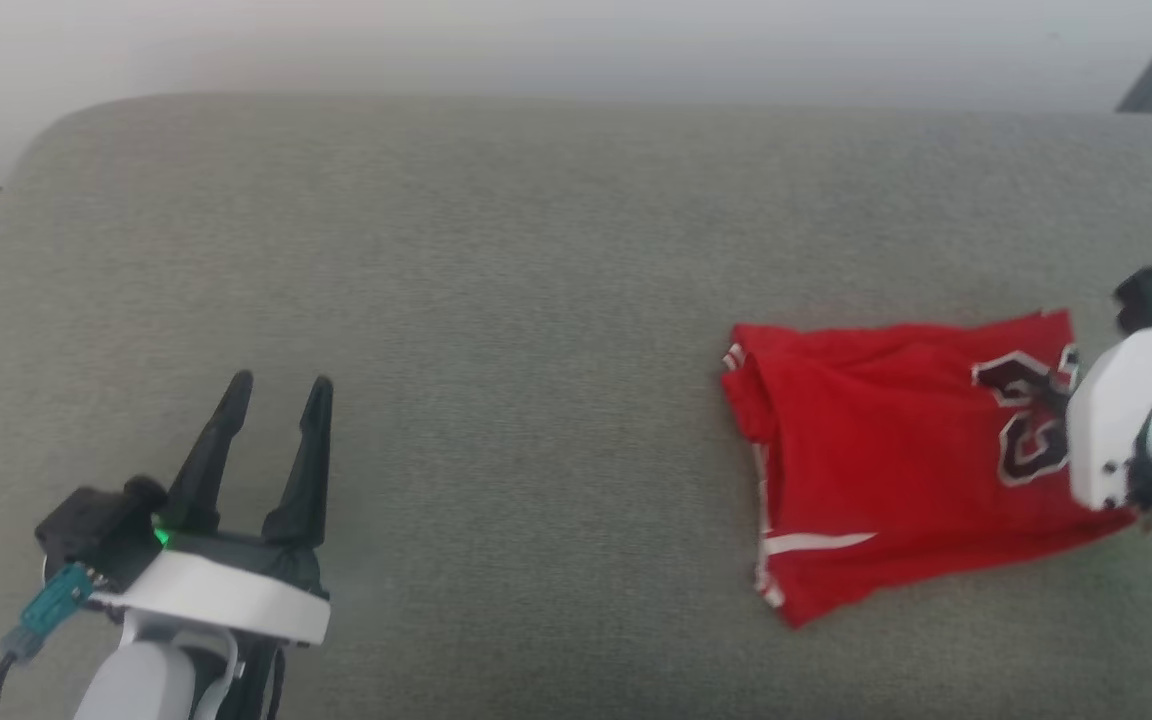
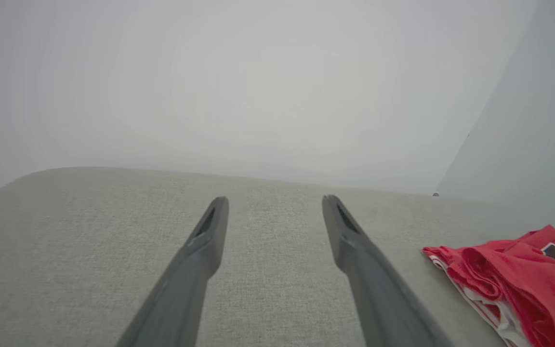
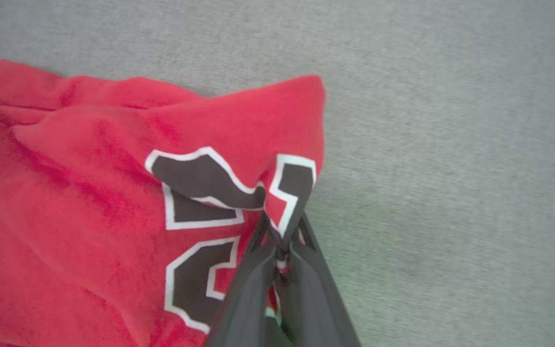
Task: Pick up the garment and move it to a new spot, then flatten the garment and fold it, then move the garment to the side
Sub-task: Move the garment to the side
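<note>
right gripper point(image 3: 281, 236) pinching folded garment point(image 1: 886, 450) at its edge, likely to drag it aside; left gripper point(image 1: 276, 395) spread, idle

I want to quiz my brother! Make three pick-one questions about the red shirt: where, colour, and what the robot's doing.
1. The garment lies toward which side of the grey surface? A robot's left B robot's right C far edge
2. Its number is? A yellow B dark, white-edged C blue
3. The right fingers are? A wide open B away from it C shut on it
B: the head view shows it at right. B: dark shapes, white outline. C: they pinch a fold.
</note>
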`<state>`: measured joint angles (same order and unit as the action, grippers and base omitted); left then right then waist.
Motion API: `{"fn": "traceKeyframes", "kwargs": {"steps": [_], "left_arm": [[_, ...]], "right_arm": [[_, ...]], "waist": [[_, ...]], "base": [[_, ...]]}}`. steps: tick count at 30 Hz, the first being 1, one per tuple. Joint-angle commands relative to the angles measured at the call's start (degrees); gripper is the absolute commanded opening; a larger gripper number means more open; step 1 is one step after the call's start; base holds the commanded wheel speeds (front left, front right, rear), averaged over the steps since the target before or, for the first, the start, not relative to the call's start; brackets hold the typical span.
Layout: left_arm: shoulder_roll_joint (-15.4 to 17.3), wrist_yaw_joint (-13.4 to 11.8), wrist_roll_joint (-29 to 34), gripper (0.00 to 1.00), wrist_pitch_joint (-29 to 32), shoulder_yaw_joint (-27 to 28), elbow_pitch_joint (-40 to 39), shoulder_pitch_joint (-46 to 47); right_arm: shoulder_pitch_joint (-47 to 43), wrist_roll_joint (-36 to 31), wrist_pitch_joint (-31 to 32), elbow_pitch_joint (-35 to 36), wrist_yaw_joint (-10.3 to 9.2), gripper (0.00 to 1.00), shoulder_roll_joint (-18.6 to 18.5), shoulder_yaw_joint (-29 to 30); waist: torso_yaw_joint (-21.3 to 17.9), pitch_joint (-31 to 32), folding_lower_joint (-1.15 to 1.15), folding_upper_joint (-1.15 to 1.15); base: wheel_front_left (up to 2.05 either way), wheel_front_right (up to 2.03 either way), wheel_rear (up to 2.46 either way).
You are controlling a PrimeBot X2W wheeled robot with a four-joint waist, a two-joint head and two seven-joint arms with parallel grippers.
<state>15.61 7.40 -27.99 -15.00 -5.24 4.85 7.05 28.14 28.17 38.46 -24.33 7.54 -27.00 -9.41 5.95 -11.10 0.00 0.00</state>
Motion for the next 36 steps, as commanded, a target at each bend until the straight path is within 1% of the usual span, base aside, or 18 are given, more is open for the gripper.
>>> {"fn": "traceKeyframes", "kwargs": {"steps": [1, 8, 12, 17, 24, 26, 27, 32, 36], "left_arm": [[0.1, 0.1, 0.2, 1.0, -0.2, -0.4, 0.0, 1.5], [1.0, 0.1, 0.0, 1.0, -0.2, -4.2, 0.3, 6.6], [1.9, 0.1, -0.4, 1.0, -0.2, -6.6, 0.5, 9.9], [3.0, 0.1, -0.8, 1.0, -0.2, -9.6, 0.7, 14.2], [4.0, 0.1, -1.5, 1.0, -0.2, -14.1, 1.2, 19.8], [4.4, 0.1, -1.6, 1.0, -0.2, -15.2, 1.3, 21.3], [4.4, 0.1, -1.6, 1.0, -0.2, -15.2, 1.3, 21.3], [5.0, 0.1, -2.3, 1.0, -0.2, -17.4, 1.6, 24.4], [5.4, 0.1, -2.3, 1.0, -0.2, -18.5, 1.9, 26.3]], "right_arm": [[1.6, -0.3, -0.9, 0.4, -0.11, 0.0, -0.8, 0.3], [7.0, -2.4, -4.6, -1.4, -0.12, 0.0, -6.1, 1.5], [10.7, -5.4, -7.9, -3.9, -0.11, 0.0, -8.5, 2.5], [15.1, -8.9, -12.2, -8.7, -0.12, 0.0, -10.9, 3.9], [20.1, -14.4, -19.4, -15.6, -0.12, 0.0, -12.3, 5.6], [21.3, -16.6, -21.6, -17.6, -0.12, 0.0, -12.9, 6.0], [21.3, -16.6, -21.6, -17.6, -0.12, 0.0, -12.9, 6.0], [24.5, -22.4, -28.1, -23.0, -0.12, 0.0, -14.5, 7.6], [26.6, -25.4, -31.4, -27.6, -0.12, 0.0, -13.1, 9.1]], "waist": [[-1.8, -1.2, 0.0, 0.0], [-5.8, -3.8, 0.0, 0.0], [-8.2, -5.8, 0.0, 0.0], [-10.7, -8.7, 0.0, 0.0], [-13.0, -12.8, 0.0, 0.0], [-13.4, -14.0, 0.0, 0.0], [-13.4, -14.0, 0.0, 0.0], [-13.6, -16.7, 0.0, 0.0], [-13.7, -18.3, 0.0, 0.0]], "base": [[0.0, 0.0, 0.0], [0.0, 0.0, 0.0], [0.0, 0.0, 0.0], [0.0, 0.0, 0.0], [0.0, 0.0, 0.0], [0.0, 0.0, 0.0], [0.0, 0.0, 0.0], [0.0, 0.0, 0.0], [0.0, 0.0, 0.0]]}}
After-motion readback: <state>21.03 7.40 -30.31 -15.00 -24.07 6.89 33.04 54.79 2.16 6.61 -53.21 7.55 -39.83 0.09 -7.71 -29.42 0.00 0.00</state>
